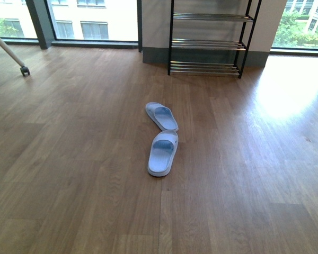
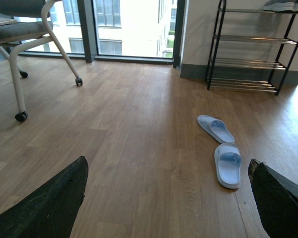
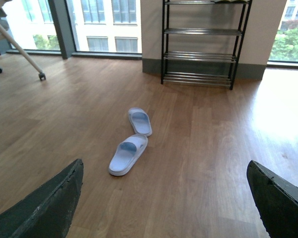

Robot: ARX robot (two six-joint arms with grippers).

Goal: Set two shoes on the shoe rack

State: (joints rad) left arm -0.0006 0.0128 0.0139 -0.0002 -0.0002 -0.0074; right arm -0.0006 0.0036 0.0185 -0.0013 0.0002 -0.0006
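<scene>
Status: task not begun. Both shoes, pale blue moulded plastic slide sandals, lie soles-down on the brown wood-plank floor [image 1: 69,159], mid-room. The near slide [image 1: 162,153] has the far slide [image 1: 161,116] at its 12 o'clock, their ends touching or nearly so. The black-framed shoe rack [image 1: 206,44] with chrome bar tiers stands against the wall at 1 o'clock from the pair, well apart. The tiers visible in the front view carry no shoe. Left gripper [image 2: 166,208]: jaws spread wide, nothing between them. Right gripper [image 3: 161,208]: likewise spread and empty. Outstanding: both pick-ups, both carries, both placements.
</scene>
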